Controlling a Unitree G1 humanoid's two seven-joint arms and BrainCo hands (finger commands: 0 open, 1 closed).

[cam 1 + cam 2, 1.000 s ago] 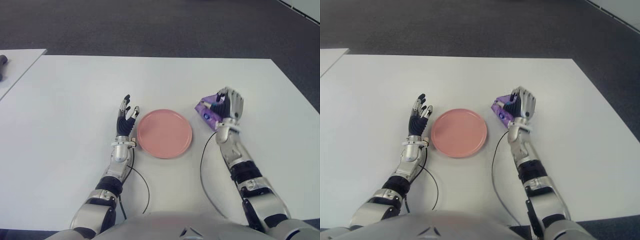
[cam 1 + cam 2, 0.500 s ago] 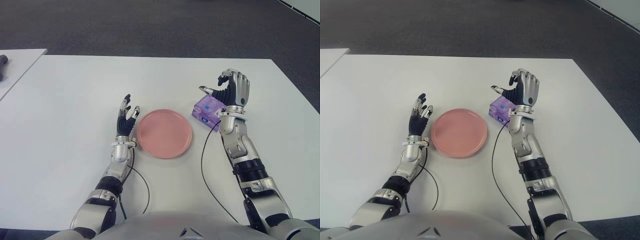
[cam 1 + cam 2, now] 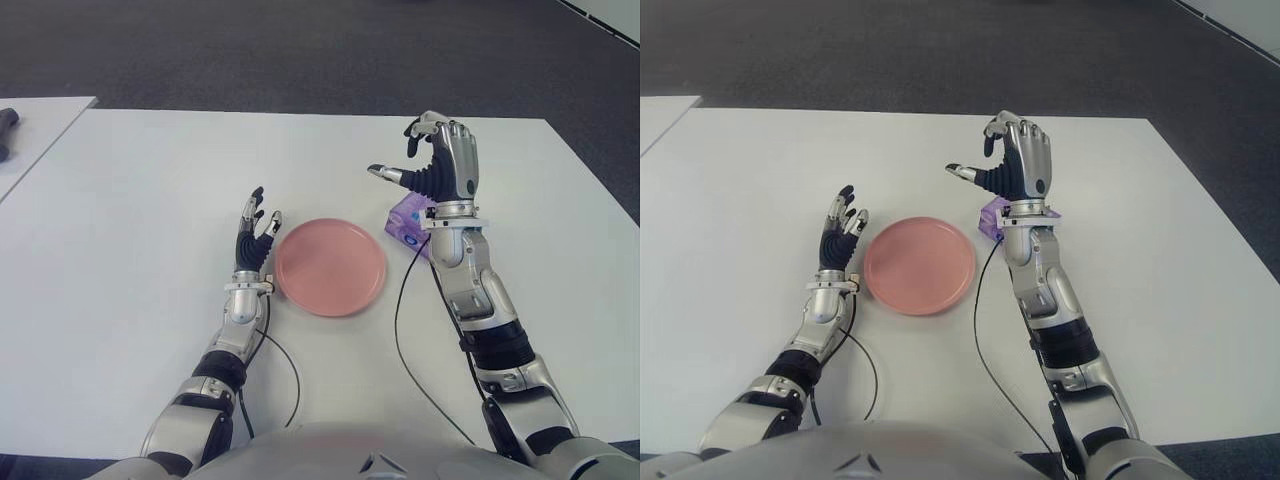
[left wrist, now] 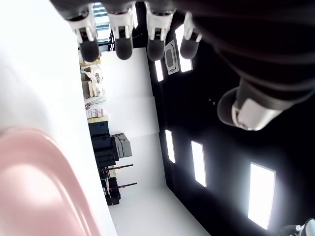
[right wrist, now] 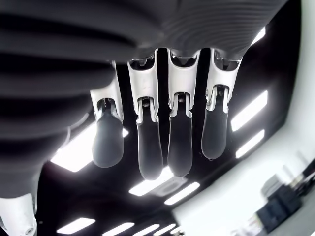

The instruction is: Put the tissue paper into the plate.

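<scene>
**Tissue pack on the table, right hand raised empty above it**

The right hand (image 3: 440,170) is lifted off the white table (image 3: 140,200), palm turned toward the middle, thumb stuck out to the side and the four fingers (image 5: 147,147) loosely curved. Its own wrist view shows nothing between them: only ceiling lights behind the fingertips. It holds nothing.

The purple tissue paper pack (image 3: 410,222) lies flat on the tabletop, partly hidden behind the right wrist. It sits just beside the right rim of the pink plate (image 3: 330,267), apart from it, roughly midway between the table's near and far edges and a little right of centre. The pack is outside the plate; the plate carries nothing.

The left hand (image 3: 252,235) shows just beside the left rim of the plate, fingers straight and pointing toward the far edge, slightly spread, gripping nothing. From its wrist view the pink rim is close by.

A thin black cable (image 3: 400,330) runs from each forearm back across the table toward the robot's body. At the far left a second white table (image 3: 40,125) stands alongside, with a small dark object (image 3: 6,122) at its edge.
</scene>
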